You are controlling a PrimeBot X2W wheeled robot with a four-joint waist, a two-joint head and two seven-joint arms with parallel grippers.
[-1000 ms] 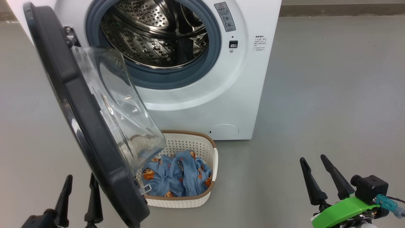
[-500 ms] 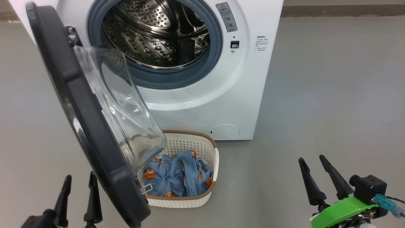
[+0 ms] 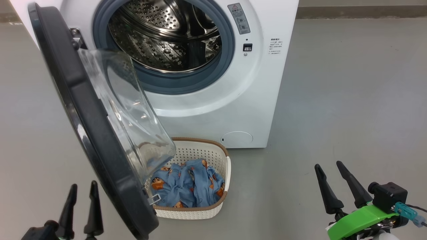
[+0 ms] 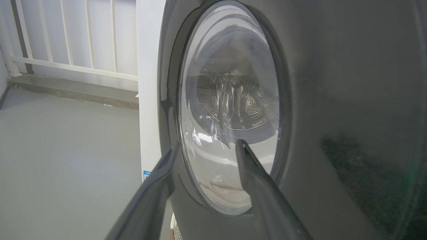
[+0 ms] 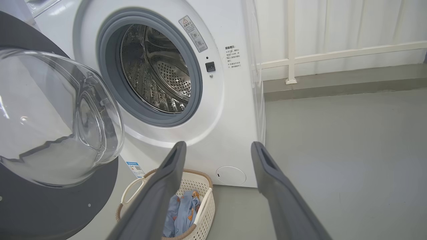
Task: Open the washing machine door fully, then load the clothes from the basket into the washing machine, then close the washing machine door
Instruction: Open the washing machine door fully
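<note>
Left fingers (image 3: 70, 206) parted, empty, beside washing machine door (image 3: 90, 116); right fingers (image 3: 325, 190) wide, empty.

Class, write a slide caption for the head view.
Washing machine door open, partly hiding the basket of clothes; left gripper and right gripper open, empty.

Grey floor (image 3: 333, 100) — basket (image 3: 186, 213), washing machine (image 3: 213, 110)

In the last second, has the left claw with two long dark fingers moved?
Yes. The left claw narrowed slightly: its finger beside the glossy black-rimmed round washing machine door drew left, away from that door.
</note>
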